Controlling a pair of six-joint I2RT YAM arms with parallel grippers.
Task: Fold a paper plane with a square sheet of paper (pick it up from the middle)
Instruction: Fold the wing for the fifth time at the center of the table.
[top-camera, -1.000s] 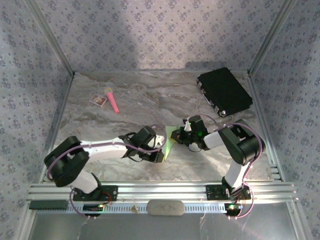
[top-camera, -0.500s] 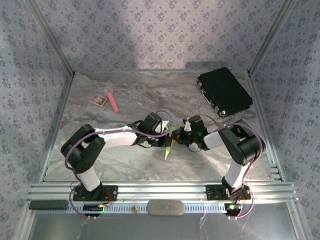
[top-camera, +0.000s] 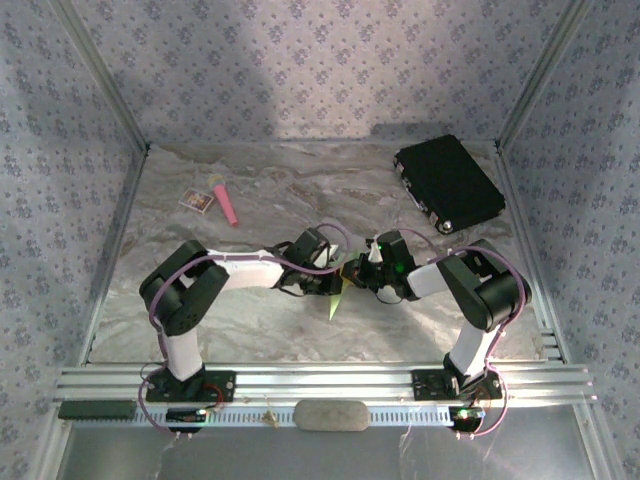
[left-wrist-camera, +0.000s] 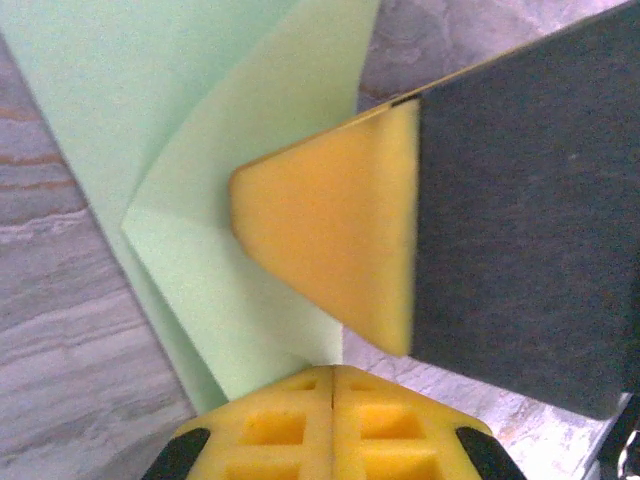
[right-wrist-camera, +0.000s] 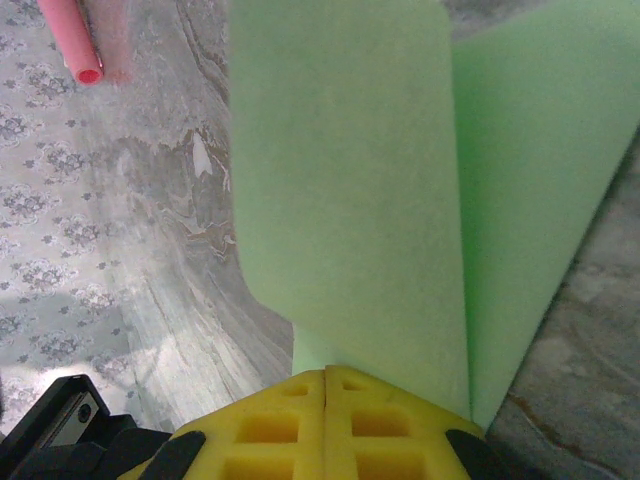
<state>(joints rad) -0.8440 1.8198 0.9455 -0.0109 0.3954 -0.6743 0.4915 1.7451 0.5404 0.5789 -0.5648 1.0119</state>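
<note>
In pinched fingers (right-wrist-camera: 300, 430), creased lime-green paper (right-wrist-camera: 350, 180).

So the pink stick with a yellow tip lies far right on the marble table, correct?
No: the pink stick with a yellow tip lies far left on the marble table, as the top external view shows.

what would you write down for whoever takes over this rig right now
Left gripper: shut, pinching the square sheet of paper at its edge.
Right gripper: shut on the same sheet, facing the left one.
Paper: held between both arms over mid-table, partly folded, one flap lying over another layer.
Done: sheet picked up, folding begun.
Left: the remaining folds; no finished plane yet.
</note>
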